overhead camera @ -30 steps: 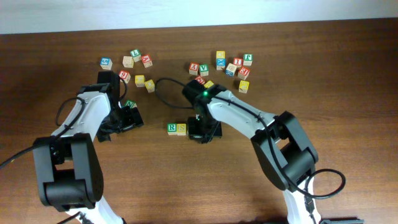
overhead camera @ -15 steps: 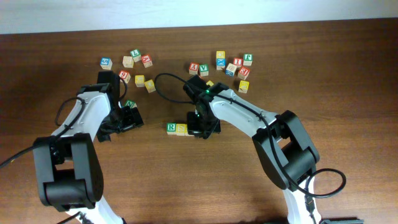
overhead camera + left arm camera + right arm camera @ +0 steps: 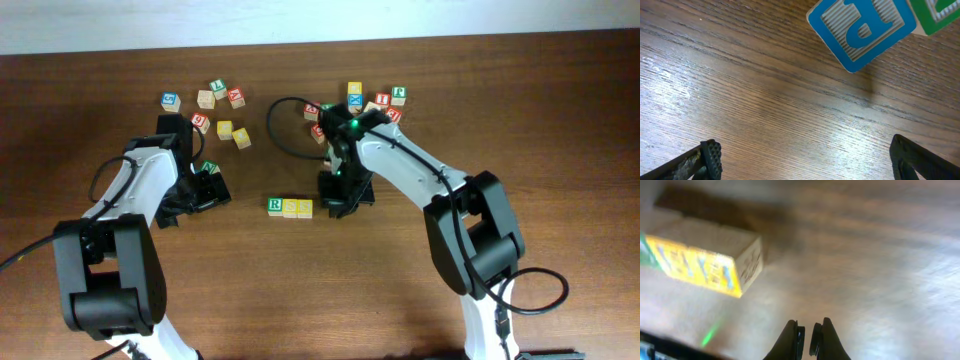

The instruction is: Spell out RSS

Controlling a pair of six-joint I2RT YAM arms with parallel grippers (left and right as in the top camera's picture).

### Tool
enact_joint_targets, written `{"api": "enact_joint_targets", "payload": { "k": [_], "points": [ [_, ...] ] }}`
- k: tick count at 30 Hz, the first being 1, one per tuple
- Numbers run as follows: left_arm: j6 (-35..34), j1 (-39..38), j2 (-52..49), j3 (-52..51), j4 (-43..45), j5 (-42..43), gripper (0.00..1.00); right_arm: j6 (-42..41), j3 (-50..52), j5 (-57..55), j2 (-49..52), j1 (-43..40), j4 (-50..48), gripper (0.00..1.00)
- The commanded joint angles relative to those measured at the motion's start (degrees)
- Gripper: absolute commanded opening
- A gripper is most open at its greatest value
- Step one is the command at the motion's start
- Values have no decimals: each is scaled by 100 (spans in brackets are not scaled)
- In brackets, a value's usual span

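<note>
**Overhead and wrist views.** A dark brown wood-grain table (image 3: 540,120) is filling nearly the whole field, its varnish catching pale glare in the close views. A light strip (image 3: 320,15) is running along the far edge; whether it is wall or floor cannot be told.

Near the table's centre, the green-and-white wooden cube lettered R (image 3: 276,206) is lying at the left end of a straight row. The two yellow-faced wooden cubes (image 3: 298,208) are touching it and each other to its right.

The right gripper (image 3: 337,203) is standing just beside the row's right end, apart from it, its fingers pressed together on nothing. The left gripper (image 3: 804,152) is pointing at bare table, spread wide and holding nothing. A blue-faced wooden cube (image 3: 860,30) is lying ahead of it, against a green-faced cube (image 3: 937,12) at the frame corner.

Two loose scatters of small coloured wooden cubes, one left of centre (image 3: 206,98) and one just right (image 3: 398,96) of centre, are lying well apart from the row. A black cable (image 3: 275,125) is looping between them.
</note>
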State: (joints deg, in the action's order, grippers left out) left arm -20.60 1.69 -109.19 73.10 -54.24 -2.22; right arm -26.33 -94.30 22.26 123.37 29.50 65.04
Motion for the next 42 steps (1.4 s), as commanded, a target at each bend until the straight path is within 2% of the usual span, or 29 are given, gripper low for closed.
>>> {"api": "enact_joint_targets", "payload": {
  "k": [1,5,11,16,42],
  "points": [
    [-57,13,-74,87,-9,-61,99,133,-9,216,-76,389,-74,4],
    [-57,13,-74,87,-9,-61,99,-704,2,-557,-76,743,-208,4],
    [-57,13,-74,87,-9,-63,99,-1322,133,-1021,-74,1110,-577,4],
    [-57,13,-74,87,-9,-61,99,-1513,153,-1163,-74,1169,-789,4],
    [-57,13,-74,87,-9,-61,99,-1307,153,-1397,87,1169,-1235,4]
  ]
}}
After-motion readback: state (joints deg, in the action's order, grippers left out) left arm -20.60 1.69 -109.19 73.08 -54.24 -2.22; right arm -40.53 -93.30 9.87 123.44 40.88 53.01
